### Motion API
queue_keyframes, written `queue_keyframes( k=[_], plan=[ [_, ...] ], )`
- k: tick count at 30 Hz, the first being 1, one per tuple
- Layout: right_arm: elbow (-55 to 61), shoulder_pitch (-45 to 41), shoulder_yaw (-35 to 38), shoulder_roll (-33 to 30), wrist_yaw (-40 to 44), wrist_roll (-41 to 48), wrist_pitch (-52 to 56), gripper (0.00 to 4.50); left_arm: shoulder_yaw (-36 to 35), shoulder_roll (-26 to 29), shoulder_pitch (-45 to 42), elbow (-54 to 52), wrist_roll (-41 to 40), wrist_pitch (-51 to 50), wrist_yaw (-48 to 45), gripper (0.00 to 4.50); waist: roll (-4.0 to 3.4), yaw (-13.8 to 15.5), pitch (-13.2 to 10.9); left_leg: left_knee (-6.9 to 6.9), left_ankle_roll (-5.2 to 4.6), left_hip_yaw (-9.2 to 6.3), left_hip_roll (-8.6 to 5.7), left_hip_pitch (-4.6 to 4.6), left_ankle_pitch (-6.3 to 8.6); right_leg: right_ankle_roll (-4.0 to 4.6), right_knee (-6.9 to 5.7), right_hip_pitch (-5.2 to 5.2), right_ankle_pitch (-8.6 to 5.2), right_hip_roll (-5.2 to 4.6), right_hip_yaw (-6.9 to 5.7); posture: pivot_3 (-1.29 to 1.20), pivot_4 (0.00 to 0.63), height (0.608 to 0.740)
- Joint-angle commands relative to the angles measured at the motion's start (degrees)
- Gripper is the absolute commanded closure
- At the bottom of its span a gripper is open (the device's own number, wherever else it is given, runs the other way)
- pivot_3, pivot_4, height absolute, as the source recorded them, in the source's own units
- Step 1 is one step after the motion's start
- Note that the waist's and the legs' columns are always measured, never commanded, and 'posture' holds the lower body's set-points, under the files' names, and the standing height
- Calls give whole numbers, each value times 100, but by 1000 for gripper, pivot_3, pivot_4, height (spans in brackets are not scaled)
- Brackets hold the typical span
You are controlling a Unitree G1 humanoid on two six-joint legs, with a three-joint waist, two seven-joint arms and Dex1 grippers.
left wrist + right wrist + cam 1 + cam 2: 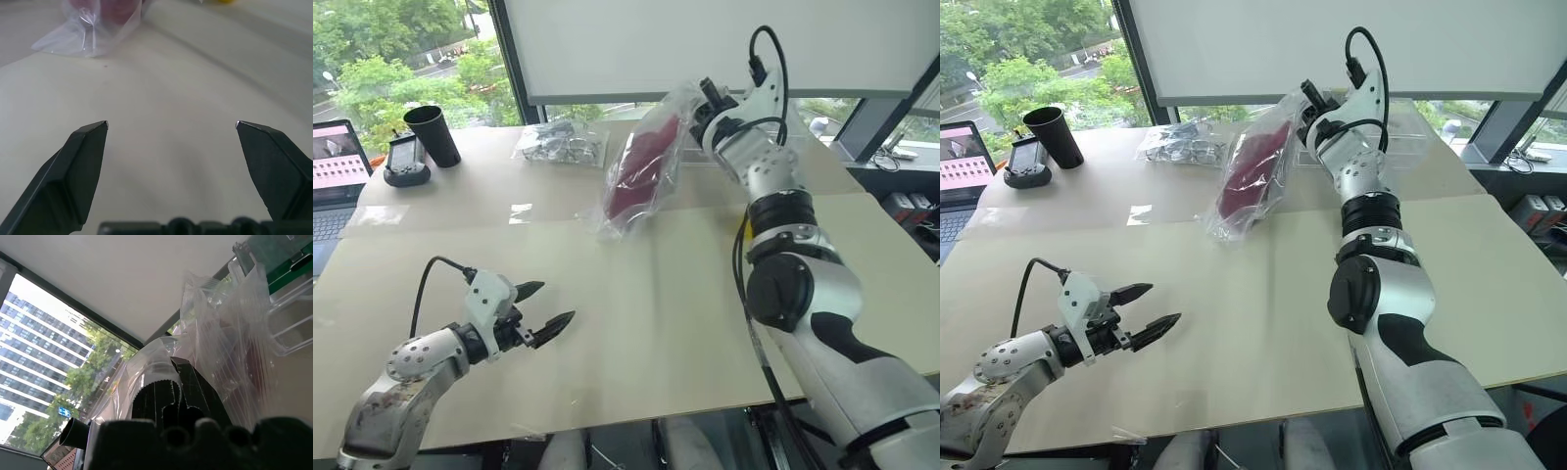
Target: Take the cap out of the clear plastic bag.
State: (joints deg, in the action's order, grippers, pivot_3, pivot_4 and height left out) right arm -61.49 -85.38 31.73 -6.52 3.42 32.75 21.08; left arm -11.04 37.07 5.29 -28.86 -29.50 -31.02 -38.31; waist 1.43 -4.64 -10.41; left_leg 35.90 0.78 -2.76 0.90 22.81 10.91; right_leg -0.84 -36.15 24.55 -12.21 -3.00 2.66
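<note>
The clear plastic bag (619, 220) hangs slanted over the far middle of the table, its lower end clear of the tabletop. Inside it lies the cap (644, 157), showing dark red through the film. My right gripper (697, 102) is raised at the bag's upper end and shut on the crinkled plastic (220, 333), which wraps around its black fingers (161, 391). My left gripper (558, 300) hovers low over the near left of the table, open with nothing between its fingers (83, 147). The bag's lower end (90, 34) hangs well ahead of it.
A smaller clear bag of grey bits (558, 144) lies at the back, left of the big bag. A black cup (433, 134), a black device (406, 162) and a laptop (333, 166) stand at the far left. Rigid clear boxes (1415, 127) sit behind my right arm.
</note>
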Motion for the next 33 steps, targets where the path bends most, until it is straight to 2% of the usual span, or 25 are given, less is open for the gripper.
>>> queue_keyframes(
  k=[1, 3, 5, 7, 10, 15, 19, 22, 26, 30, 33],
  plan=[
    [-75, -1013, -349, 904, 1338, 258, 358, 4473, -148, -38, -194, 65, -47, 82, 51, 0, -7, -98, -8, 0, 0, 0, 5, 0, 0, 1, -4, 3, 1, 5, 0, 0, 150, 740],
    [82, -1199, -345, 1133, 1934, 481, 706, 4473, -139, -24, -163, 57, -21, 98, 15, 0, -7, -129, -8, -1, -6, -2, 25, 13, 3, 7, -6, 22, 4, 31, 8, 0, 150, 740],
    [1662, -840, -879, 1258, 3352, 1060, 1554, 4473, -179, -36, -130, 32, -60, 58, 25, 0, -4, -79, -7, -2, -11, -8, 40, 27, 7, 13, -8, 37, 8, 45, 2, 0, 150, 740],
    [2883, -320, -1238, 1203, 4184, 1475, 2125, 4473, -209, -30, -104, 8, -78, 38, 22, 0, 3, 99, -6, 1, -11, -31, 55, 68, 8, 14, -5, 57, 8, 53, -30, 0, 150, 740],
    [3599, 382, -1746, 965, 4536, 1336, 2306, 4473, -241, -20, -41, -5, -75, 48, 5, 0, 18, 295, 4, 7, -5, -43, 42, 91, 12, 13, -1, 58, 8, 41, -34, 0, 150, 740],
    [3282, 766, -2191, 655, 4279, 782, 2169, 4473, -199, -58, -19, -62, -98, -12, 34, 0, 26, 255, 8, 31, 12, -25, 8, 77, 8, 6, -5, 54, 9, 9, -19, 0, 150, 740],
    [2660, 676, -2033, 608, 3962, 531, 1761, 4473, -184, -57, 7, -68, -106, -39, 17, 0, 26, 191, 8, 30, 21, -25, 14, 61, 0, 8, -22, 53, 10, 20, -14, 0, 150, 740],
    [1861, 377, -1766, 591, 3336, 321, 1220, 4473, -187, -61, 31, -93, -116, -44, 14, 0, 28, 165, 7, 22, 21, -23, 23, 56, 1, 12, -39, 59, 9, 34, 0, 0, 150, 740],
    [395, -365, -1033, 483, 2586, 416, 127, 4473, -185, -78, 7, -72, -121, -57, 25, 0, 29, 166, 2, 14, 21, -23, 23, 58, 1, 19, -56, 72, 5, 35, 2, 0, 150, 740],
    [-725, -1025, -850, 358, 2493, 87, -831, 4473, -191, -130, -84, 15, -169, -55, 23, 0, 29, 155, 0, 14, 21, -22, 23, 58, 1, 19, -50, 70, 4, 34, 3, 0, 150, 740],
    [-1074, -1315, -725, 250, 2526, -32, -1227, 4473, -211, -108, -97, 28, -149, -37, 40, 0, 29, 125, 0, 13, 21, -22, 24, 56, 1, 20, -51, 69, 4, 35, 3, 0, 150, 740]
  ],
)
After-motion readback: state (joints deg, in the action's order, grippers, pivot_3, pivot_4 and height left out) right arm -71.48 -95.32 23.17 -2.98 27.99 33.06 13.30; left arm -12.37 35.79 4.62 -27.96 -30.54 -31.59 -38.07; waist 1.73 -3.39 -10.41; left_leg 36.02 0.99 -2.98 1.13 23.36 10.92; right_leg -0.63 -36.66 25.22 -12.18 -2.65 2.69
